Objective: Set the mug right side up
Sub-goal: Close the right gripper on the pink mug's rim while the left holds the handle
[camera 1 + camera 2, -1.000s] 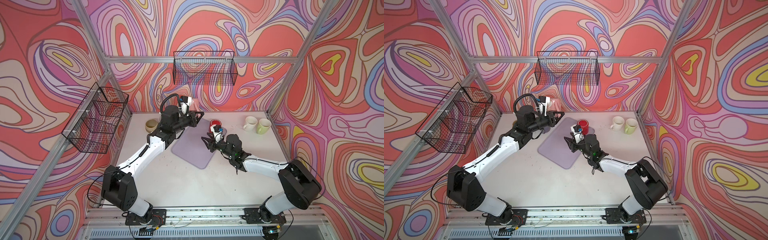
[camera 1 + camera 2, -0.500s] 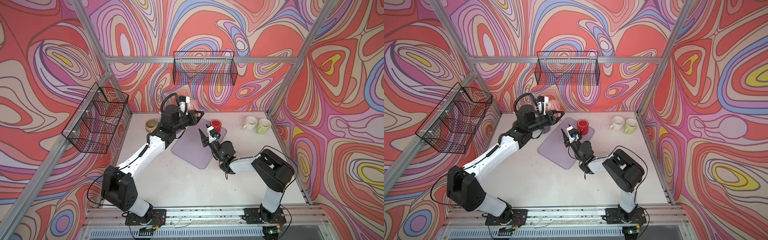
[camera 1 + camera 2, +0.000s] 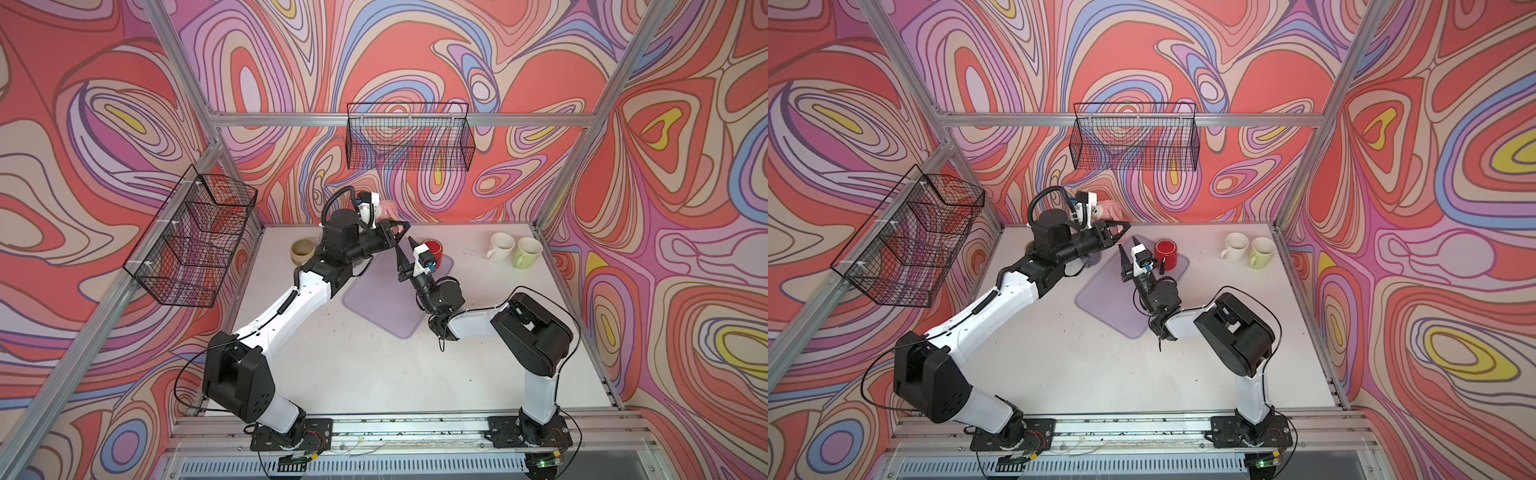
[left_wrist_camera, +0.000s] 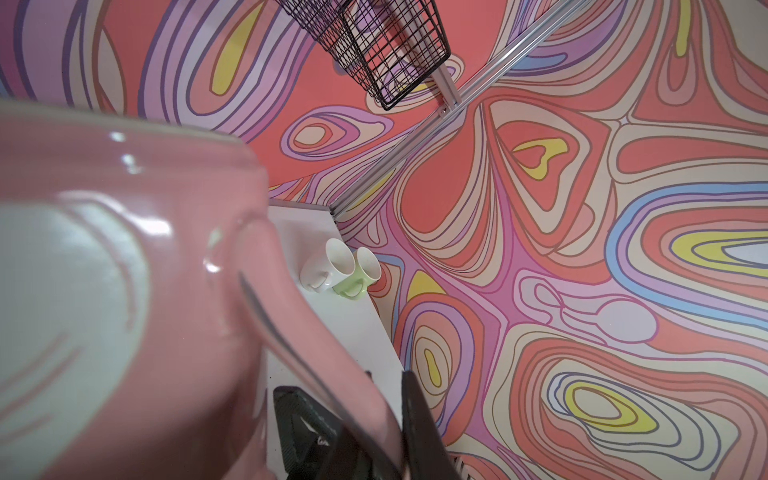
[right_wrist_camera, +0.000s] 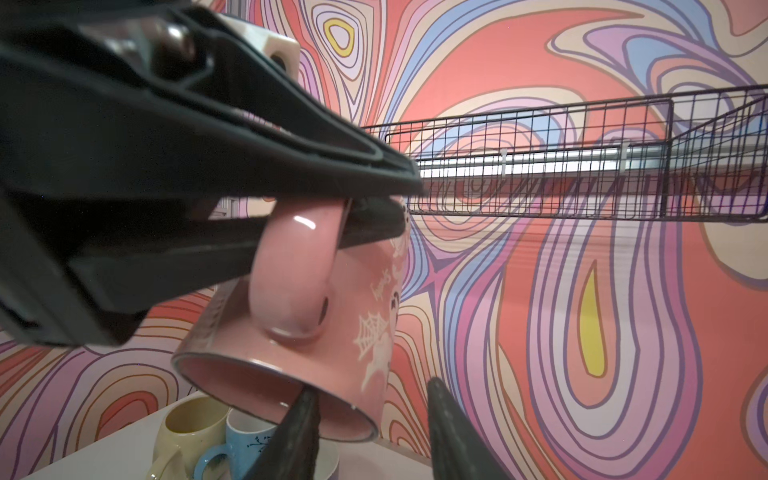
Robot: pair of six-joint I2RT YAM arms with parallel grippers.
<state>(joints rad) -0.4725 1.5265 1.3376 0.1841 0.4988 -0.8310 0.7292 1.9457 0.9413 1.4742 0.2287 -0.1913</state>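
- right hand [image 3: 404, 246] lifted away from the red mug [image 3: 433, 250], now aimed up under the pink mug [image 5: 357, 316]
- right elbow [image 3: 536, 332] folded back, sits way higher

Top views look down; both wrist views closely share the mug [image 5: 365, 316]

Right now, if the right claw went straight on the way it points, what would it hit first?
Probably the pink mug, held by its handle in the left gripper: its rim sits ahead of the right gripper. Depth is unclear.
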